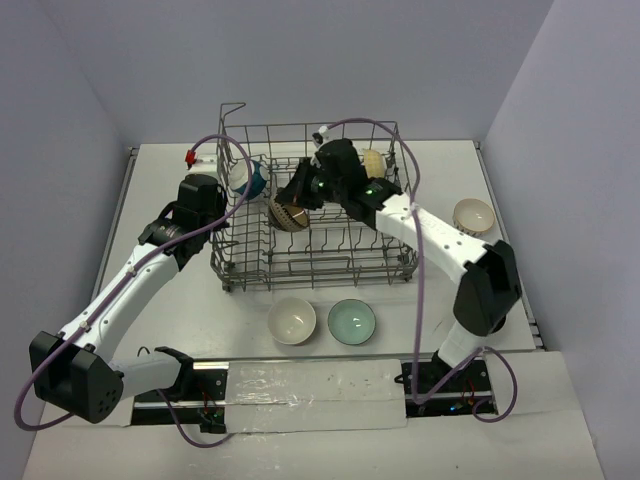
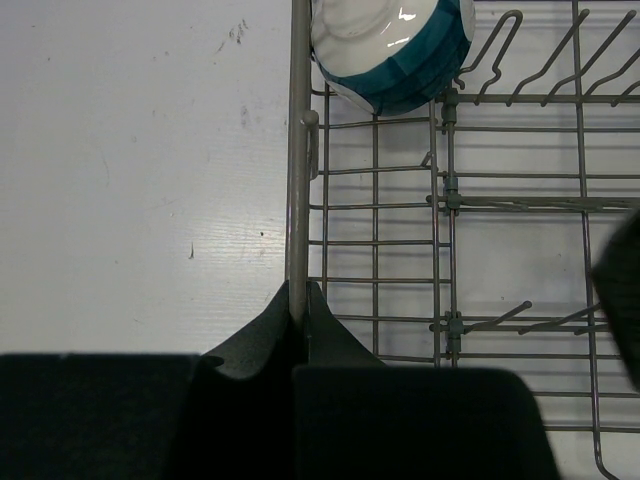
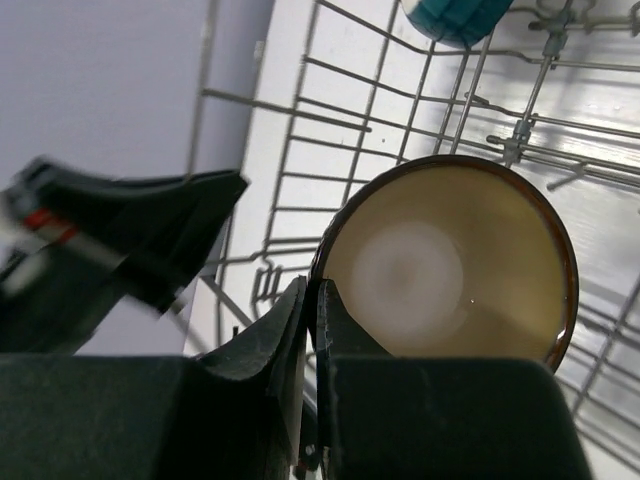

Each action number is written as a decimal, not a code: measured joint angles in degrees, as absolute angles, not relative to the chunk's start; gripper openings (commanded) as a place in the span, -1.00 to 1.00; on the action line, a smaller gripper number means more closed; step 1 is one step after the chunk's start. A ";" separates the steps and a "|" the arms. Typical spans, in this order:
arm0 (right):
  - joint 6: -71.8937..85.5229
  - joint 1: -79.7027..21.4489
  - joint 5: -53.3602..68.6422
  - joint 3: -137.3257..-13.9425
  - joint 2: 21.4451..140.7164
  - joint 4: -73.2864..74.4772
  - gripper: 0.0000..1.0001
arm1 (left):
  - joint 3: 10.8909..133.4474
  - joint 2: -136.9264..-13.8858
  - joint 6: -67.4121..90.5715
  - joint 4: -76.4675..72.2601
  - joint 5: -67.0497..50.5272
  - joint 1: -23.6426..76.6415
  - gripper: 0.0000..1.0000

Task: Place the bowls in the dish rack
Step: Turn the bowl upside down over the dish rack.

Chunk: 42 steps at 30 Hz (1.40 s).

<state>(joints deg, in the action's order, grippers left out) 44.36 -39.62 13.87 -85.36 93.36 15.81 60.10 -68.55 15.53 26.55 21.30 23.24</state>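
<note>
Left hand (image 2: 301, 300) clamped on dish rack (image 2: 297, 180) side rail; right hand (image 3: 311, 305) clamped on rim of tan bowl (image 3: 440, 260), held inside rack; blue bowl (image 2: 395, 50) nearby.

Grey wire dish rack (image 1: 315, 268) sits mid-table; blue bowl (image 1: 252, 178) and brown-rimmed bowl (image 1: 289, 215) tilt inside, white bowl (image 1: 293, 320) and green bowl (image 1: 352, 321) sit upright just in front.

Robot lab: blank walls (image 1: 70, 100) boxing white tbl (image 1: 165, 185).
</note>
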 measured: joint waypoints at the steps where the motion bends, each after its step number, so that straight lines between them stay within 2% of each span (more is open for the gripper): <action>1: 44.91 -39.62 14.39 -85.36 95.33 14.37 -1.00 | 60.10 -68.55 15.55 26.55 21.30 23.24 -1.00; 7: 49.95 -39.62 17.28 -85.34 103.81 3.97 -1.00 | 59.99 -68.38 15.68 26.52 21.26 23.24 -1.00; 17: 60.80 -39.70 19.68 -85.23 110.91 -16.03 -1.00 | 59.96 -68.31 15.73 26.55 21.26 23.24 -0.99; 25: 67.61 -40.40 19.81 -85.45 117.62 -21.47 -1.00 | 59.90 -68.23 15.73 26.52 21.23 23.24 -1.00; 36: 77.76 -41.36 19.84 -81.30 119.28 -35.18 -1.00 | 59.70 -67.94 15.75 26.59 21.10 23.27 -1.00; 42: 79.22 -41.39 20.01 -77.58 119.72 -37.34 -1.00 | 59.68 -67.88 15.75 26.59 21.12 23.27 -1.00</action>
<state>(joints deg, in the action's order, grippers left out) 79.22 -41.39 20.01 -77.58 119.72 -37.34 59.68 -67.88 15.75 26.59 21.12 23.27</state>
